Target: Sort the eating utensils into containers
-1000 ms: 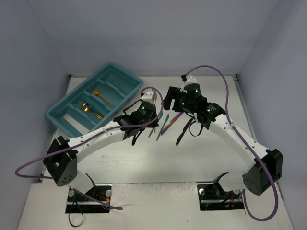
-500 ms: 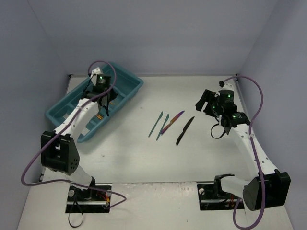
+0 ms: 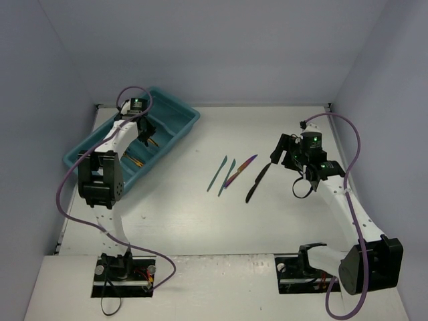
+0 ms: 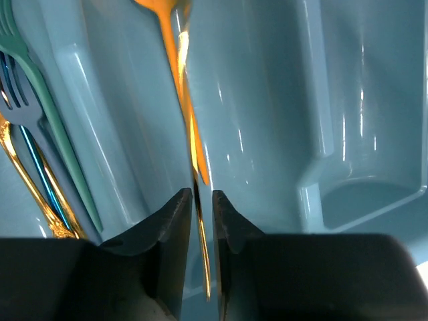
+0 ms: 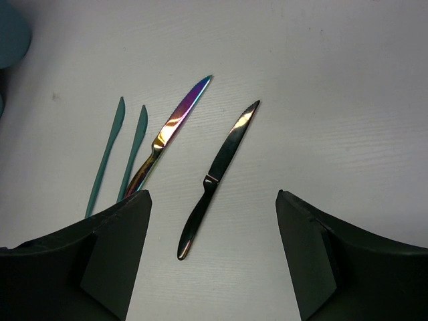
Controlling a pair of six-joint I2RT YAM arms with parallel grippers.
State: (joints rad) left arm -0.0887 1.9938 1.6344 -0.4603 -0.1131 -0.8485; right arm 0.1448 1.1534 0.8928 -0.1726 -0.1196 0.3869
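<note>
My left gripper is down inside the teal-blue cutlery tray. In the left wrist view its jaws stand narrowly apart around the thin handle of a copper-gold utensil, seen edge-on over a tray compartment. A teal fork, a blue fork and a gold handle lie in the compartment to the left. My right gripper is open and empty, hovering above a black knife. An iridescent purple knife and two teal knives lie to its left.
The four loose knives lie side by side mid-table, the black knife nearest the right arm and the teal ones nearest the tray. The tray sits slanted at the back left, by the wall. Cables loop off both arms.
</note>
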